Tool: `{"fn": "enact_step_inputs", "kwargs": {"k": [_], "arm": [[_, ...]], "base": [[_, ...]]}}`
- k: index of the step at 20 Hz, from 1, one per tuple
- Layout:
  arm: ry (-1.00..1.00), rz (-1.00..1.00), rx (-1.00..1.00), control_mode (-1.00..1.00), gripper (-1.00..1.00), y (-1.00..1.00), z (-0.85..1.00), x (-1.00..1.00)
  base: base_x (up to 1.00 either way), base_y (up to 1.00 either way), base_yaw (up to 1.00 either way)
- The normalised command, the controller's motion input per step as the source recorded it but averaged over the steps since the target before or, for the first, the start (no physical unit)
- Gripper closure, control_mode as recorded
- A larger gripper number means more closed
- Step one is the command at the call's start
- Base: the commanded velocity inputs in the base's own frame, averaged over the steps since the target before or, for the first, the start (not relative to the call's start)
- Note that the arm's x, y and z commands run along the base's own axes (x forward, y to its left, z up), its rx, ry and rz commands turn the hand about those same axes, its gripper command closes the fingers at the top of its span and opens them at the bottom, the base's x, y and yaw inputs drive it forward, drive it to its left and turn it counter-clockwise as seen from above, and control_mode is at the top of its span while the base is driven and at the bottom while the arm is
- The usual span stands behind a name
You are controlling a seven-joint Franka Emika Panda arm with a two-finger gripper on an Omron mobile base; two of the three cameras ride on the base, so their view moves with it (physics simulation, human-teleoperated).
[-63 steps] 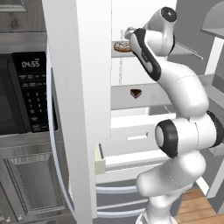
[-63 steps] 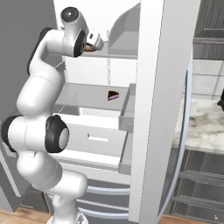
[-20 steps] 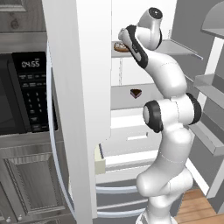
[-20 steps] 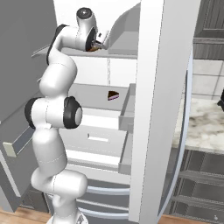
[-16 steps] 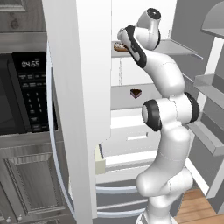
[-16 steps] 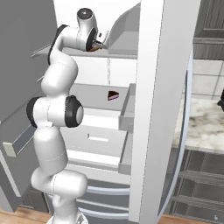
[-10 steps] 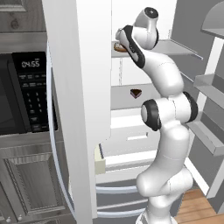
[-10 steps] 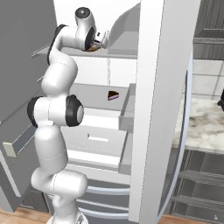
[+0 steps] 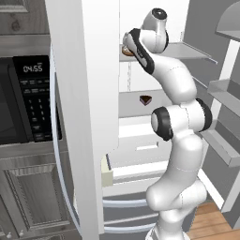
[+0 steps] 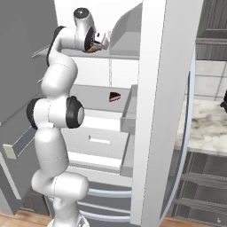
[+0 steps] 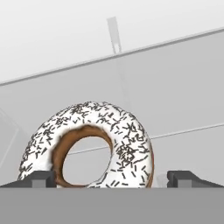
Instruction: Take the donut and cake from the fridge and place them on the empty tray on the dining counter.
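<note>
The jaws are standing spread wide, released, one dark fingertip [image 11: 41, 178] at the lower left of the hand view and the other at the lower right, with the donut [image 11: 89, 146] sitting between them and gripped by neither. The donut is filling the lower middle of that view, its white glaze flecked with dark sprinkles and its brown inner ring showing; whether either fingertip is touching it I cannot tell. In the left base view the gripper [image 9: 127, 43] is reaching in at the upper middle of the frame, level with the top shelf [image 9: 187, 50] of the fridge [image 9: 84, 93], where a sliver of the donut [image 9: 125, 48] is peeking out beside the open door. In the right base view the gripper [image 10: 101, 42] is sitting at the upper left, over the same shelf. The cake [image 10: 115, 96], a small dark wedge, is resting on the lower shelf near the middle of that frame, well below the gripper; it is also showing at the centre of the left base view [image 9: 146, 99]. A black microwave [image 9: 23, 101] is filling the left edge of the left base view.
</note>
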Motion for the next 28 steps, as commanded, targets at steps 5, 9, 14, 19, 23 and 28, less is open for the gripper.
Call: {"fn": "enact_step_inputs", "kwargs": {"k": [5,9,14,19,23,28], "arm": [[0.04,0.00,0.00,-1.00,-1.00,-0.01,-0.30,0.00],[0.08,-0.01,0.00,-1.00,-1.00,-0.15,-0.43,0.01],[0.15,-0.07,-0.06,-1.00,-1.00,-0.28,-0.75,0.10],[0.21,-0.11,-0.22,-1.00,-1.00,-0.05,-0.97,0.50],[0.11,-0.11,-0.25,-1.00,-1.00,-0.03,-1.00,0.79],[0.16,-0.08,-0.04,-1.00,-1.00,-0.26,-1.00,0.51]], "base": [[0.00,0.00,0.00],[0.00,0.00,0.00],[0.00,0.00,0.00],[0.00,0.00,0.00],[0.00,0.00,0.00],[0.00,0.00,0.00]]}}
